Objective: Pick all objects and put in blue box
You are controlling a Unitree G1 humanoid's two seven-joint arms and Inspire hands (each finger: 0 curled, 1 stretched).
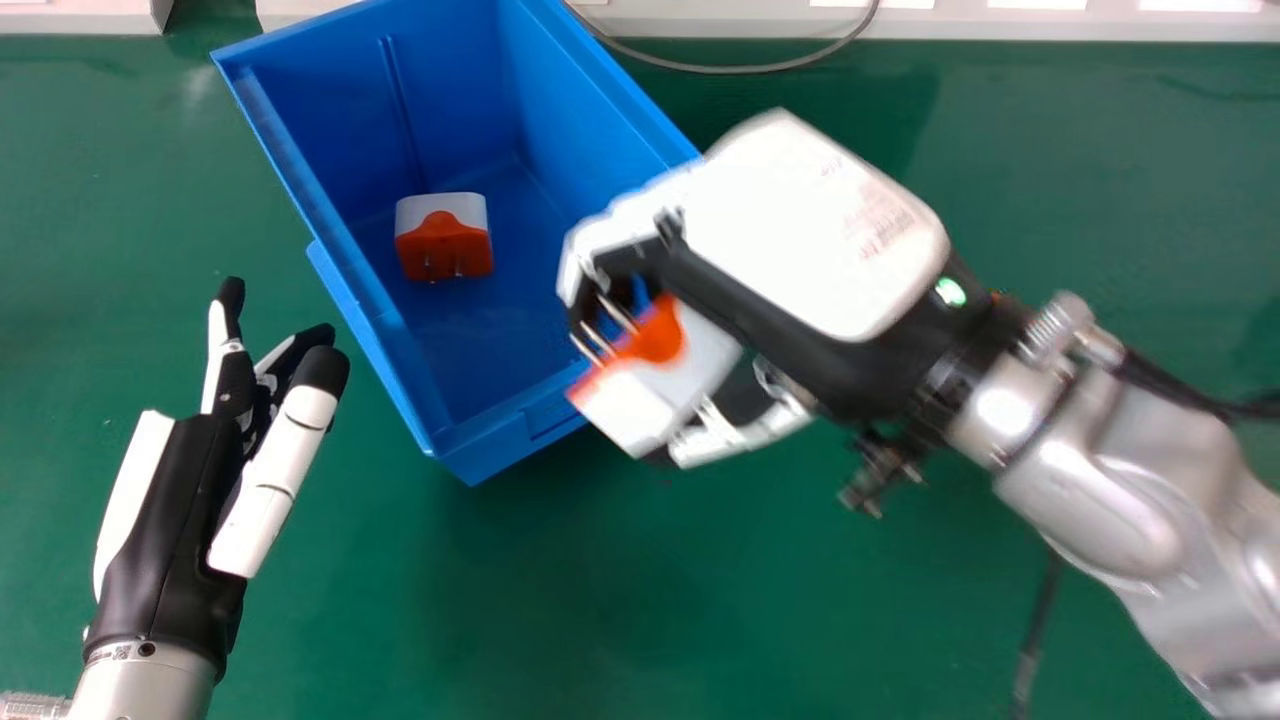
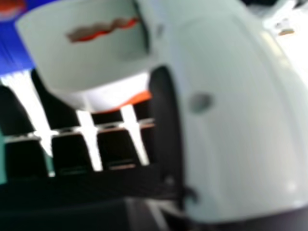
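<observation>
Well, the right hand (image 1: 815, 235) has its fingers curled round an orange-and-white plug (image 1: 640, 405) by the near right corner of the blue box (image 1: 510, 437), a second plug (image 1: 445, 243) lies inside, and the left hand (image 1: 175, 525) is open, left of the box

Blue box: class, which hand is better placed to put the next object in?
The right hand, most likely: it grips a white-and-orange plug near the blue box, while the left hand holds nothing.
</observation>
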